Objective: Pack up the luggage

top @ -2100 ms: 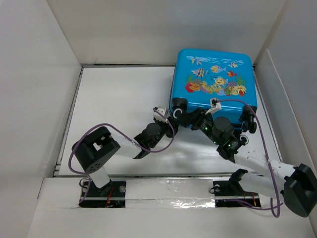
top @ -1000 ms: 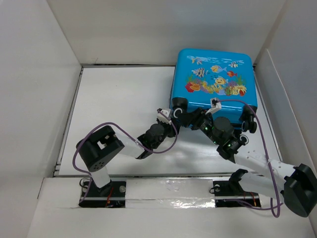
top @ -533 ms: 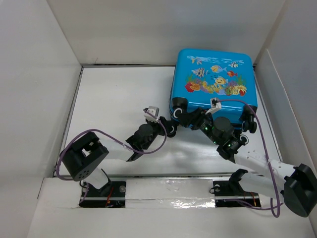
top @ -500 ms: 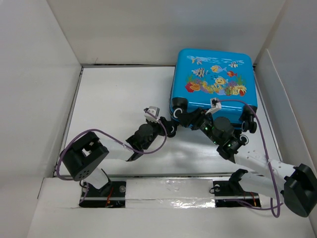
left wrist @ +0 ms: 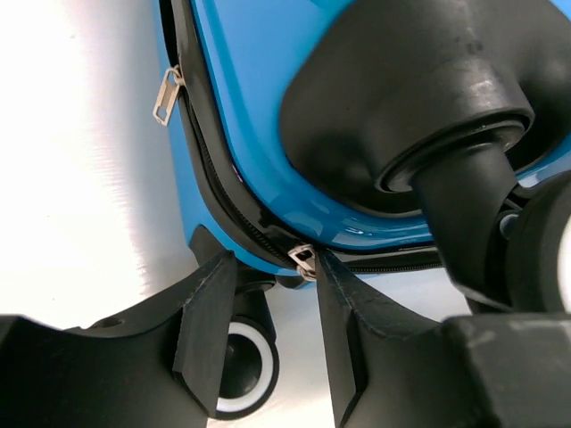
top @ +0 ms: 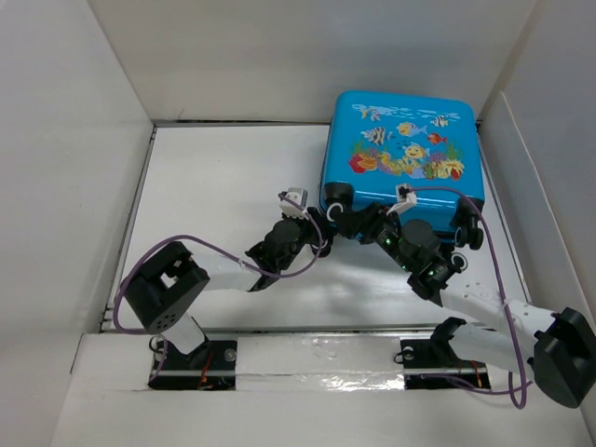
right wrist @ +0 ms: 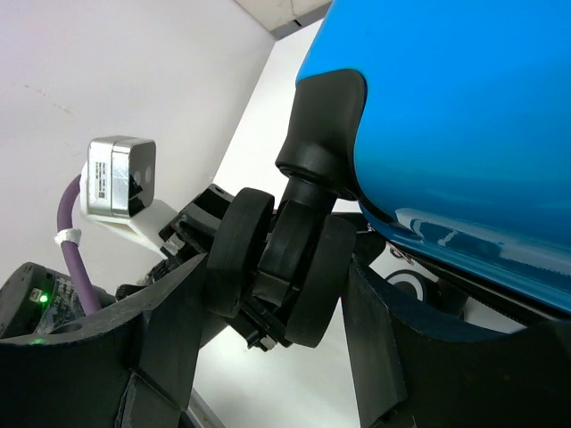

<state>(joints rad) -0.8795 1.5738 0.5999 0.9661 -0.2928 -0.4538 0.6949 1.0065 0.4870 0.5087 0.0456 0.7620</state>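
Your luggage lies closed and flat, fish print up, at the far right of the table, wheels toward the arm bases. At its near-left corner, your right gripper is clamped on the twin caster wheel, one finger against each side. Your left gripper sits just beside it, low at the seam, jaws apart, straddling a zipper pull without pinching it. A second zipper pull lies farther along the zip.

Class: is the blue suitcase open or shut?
Shut: the luggage lies flat, printed shell up, both halves together and no lining showing. Whether its zip is fully closed cannot be told.
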